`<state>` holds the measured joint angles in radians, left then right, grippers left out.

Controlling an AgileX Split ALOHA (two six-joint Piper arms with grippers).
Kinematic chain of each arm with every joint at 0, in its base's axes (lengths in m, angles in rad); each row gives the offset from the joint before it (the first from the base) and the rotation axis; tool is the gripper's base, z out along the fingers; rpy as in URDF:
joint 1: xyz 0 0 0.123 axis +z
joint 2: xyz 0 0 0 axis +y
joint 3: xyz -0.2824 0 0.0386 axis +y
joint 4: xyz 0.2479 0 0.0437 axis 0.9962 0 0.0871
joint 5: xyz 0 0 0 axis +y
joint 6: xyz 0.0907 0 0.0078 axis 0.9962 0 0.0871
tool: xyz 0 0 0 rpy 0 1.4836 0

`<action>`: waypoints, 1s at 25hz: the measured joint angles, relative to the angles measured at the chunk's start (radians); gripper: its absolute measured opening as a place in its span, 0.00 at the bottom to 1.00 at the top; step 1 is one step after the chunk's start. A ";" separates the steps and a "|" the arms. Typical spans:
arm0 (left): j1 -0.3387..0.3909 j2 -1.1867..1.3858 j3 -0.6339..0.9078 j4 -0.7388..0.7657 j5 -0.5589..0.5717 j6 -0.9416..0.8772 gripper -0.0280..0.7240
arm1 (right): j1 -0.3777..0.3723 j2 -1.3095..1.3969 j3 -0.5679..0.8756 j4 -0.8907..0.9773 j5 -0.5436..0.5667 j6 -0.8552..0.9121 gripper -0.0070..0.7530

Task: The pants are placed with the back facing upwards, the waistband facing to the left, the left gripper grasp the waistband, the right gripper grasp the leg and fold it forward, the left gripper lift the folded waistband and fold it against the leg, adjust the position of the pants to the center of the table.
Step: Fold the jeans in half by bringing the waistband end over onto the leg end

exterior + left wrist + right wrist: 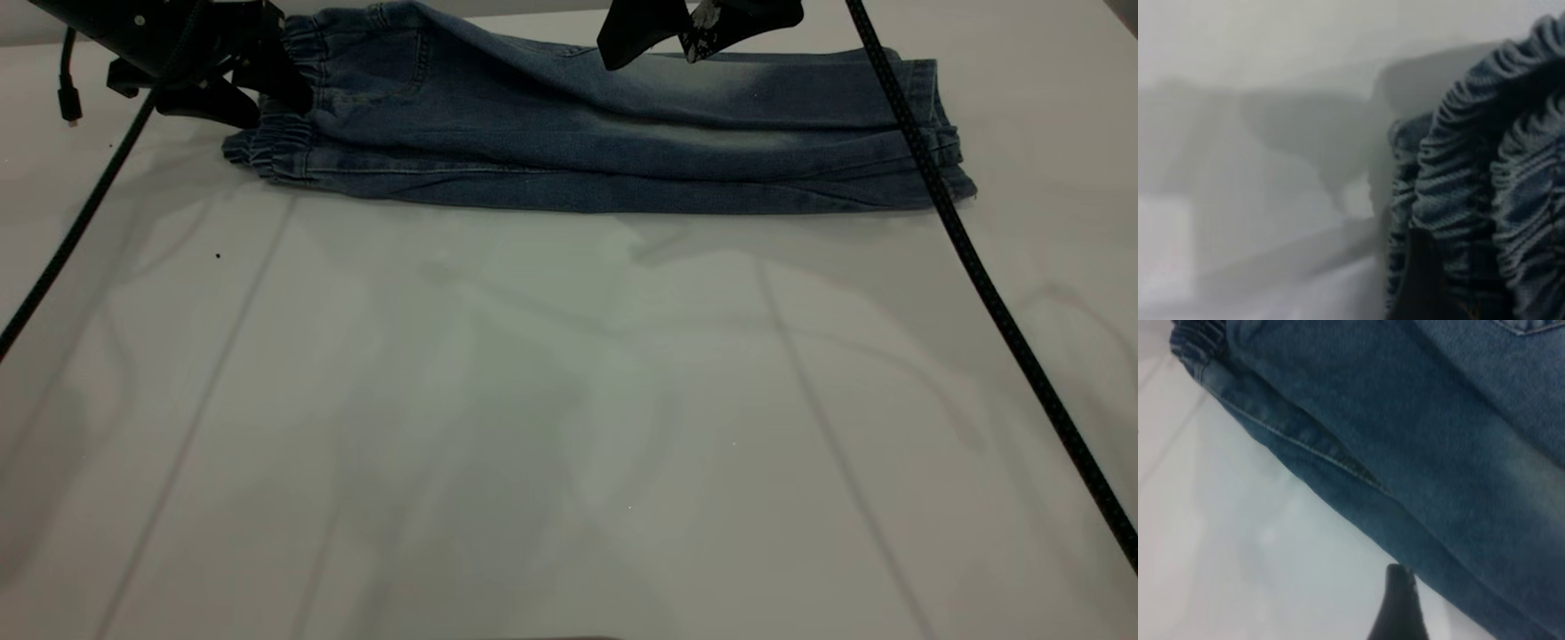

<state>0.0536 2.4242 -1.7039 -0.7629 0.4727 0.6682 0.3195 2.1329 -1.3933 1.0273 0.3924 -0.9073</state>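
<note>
White smooth table (569,427), faded blue denim pants (622,133) folded lengthwise at far edge.
We see black left gripper (267,84) closing on ruched waistband (284,147); right gripper (689,36) hovers, can't tell fingers. Risk: waistband slips w/ thin bite.

Close view of a gathered, finely pleated blue denim elastic waistband (1485,180) filling one side, its ruched folds standing in layered ridges. Beside it lies a smooth white tabletop (1238,53) crossed by soft grey shadows.

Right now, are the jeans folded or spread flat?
Folded lengthwise: in the exterior view the jeans lie as one long strip, one leg stacked on the other. The left gripper is at the waistband.
</note>
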 joint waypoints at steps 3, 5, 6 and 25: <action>0.000 0.002 0.000 0.000 -0.001 0.000 0.64 | 0.000 0.000 0.000 0.005 -0.004 0.000 0.64; 0.000 0.002 -0.001 0.011 -0.001 0.000 0.64 | 0.000 0.000 0.000 0.005 -0.004 0.000 0.64; 0.000 0.002 -0.002 0.027 -0.001 0.000 0.64 | 0.000 0.000 0.000 0.005 -0.005 0.000 0.64; 0.002 0.045 -0.014 -0.078 -0.021 0.047 0.20 | 0.000 0.000 -0.004 0.031 -0.162 -0.048 0.64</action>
<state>0.0556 2.4693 -1.7177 -0.8413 0.4513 0.7151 0.3195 2.1329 -1.3970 1.0586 0.2309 -0.9550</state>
